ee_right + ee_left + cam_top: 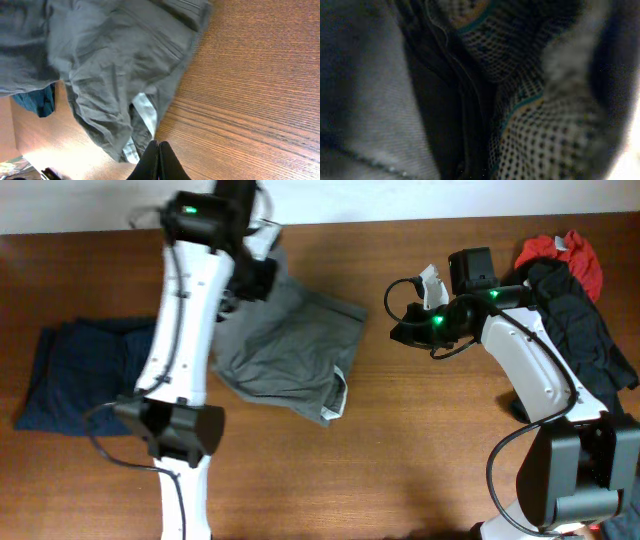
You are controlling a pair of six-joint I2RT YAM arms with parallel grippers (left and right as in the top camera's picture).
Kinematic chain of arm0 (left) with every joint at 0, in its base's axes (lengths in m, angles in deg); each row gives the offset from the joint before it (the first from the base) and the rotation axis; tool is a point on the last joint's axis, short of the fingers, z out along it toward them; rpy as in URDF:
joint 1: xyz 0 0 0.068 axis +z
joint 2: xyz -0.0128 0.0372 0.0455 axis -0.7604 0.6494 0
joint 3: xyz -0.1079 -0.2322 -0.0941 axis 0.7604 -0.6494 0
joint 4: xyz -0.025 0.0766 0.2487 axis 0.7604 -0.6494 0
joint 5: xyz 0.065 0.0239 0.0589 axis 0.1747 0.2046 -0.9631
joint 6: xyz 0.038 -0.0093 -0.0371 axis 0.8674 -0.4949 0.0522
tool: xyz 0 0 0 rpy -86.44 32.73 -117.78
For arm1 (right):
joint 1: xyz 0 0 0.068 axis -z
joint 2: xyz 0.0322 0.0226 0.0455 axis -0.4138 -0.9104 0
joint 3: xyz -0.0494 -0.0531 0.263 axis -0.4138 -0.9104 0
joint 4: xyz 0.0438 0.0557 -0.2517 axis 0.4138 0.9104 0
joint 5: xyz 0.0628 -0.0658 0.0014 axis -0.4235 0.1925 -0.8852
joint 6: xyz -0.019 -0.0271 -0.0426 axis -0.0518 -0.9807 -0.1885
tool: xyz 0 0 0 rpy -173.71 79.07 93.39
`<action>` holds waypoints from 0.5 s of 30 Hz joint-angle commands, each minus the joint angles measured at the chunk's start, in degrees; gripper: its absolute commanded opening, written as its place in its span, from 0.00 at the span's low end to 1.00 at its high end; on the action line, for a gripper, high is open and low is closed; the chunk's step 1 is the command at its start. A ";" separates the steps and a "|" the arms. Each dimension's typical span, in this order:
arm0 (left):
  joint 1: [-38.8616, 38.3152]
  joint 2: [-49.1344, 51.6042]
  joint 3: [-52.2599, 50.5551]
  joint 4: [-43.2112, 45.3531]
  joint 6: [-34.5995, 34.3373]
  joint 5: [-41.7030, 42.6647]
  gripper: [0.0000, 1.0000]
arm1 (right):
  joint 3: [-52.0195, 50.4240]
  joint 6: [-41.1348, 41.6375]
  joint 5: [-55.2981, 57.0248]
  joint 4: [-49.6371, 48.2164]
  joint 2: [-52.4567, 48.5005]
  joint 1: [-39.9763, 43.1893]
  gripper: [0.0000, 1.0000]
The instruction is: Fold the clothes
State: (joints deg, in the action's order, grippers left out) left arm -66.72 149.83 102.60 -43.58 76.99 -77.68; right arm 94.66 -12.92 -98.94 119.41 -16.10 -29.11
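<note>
The grey shorts point(290, 350) lie crumpled on the wooden table point(430, 450), left of centre, with a pale inner lining point(338, 395) showing at their lower right. My left gripper point(258, 275) is at their far upper-left edge, where the cloth rises to it. The left wrist view is filled with grey weave point(365, 100) and dotted mesh lining point(540, 135) around a dark band. The gripper seems shut on the cloth. My right gripper point(398, 332) is shut and empty, to the right of the shorts. In the right wrist view it point(158, 145) is over bare wood beside the shorts point(115, 65).
A dark navy garment point(80, 375) lies at the left of the table, partly under my left arm. A black garment point(580, 320) and a red one point(560, 250) are heaped at the far right, behind my right arm.
</note>
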 commanded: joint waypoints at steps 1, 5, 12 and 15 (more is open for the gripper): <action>-2.78 2.21 -0.28 0.26 -5.79 -1.95 0.01 | 0.72 -0.70 0.66 0.44 0.76 0.39 0.04; -6.45 4.35 -0.28 0.02 -9.81 -1.73 0.01 | 0.72 3.02 8.90 1.88 0.79 1.09 0.04; -11.15 7.08 -0.28 0.42 -15.52 -0.87 0.00 | 0.70 13.00 28.04 5.97 0.46 4.17 0.04; -12.31 7.91 -0.28 1.18 -18.69 -0.68 0.00 | 0.70 13.07 27.08 5.99 0.46 6.21 0.05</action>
State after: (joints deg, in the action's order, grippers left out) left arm -77.97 156.82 102.30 -43.01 63.51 -79.04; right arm 94.66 -2.60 -76.03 125.18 -16.10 -24.72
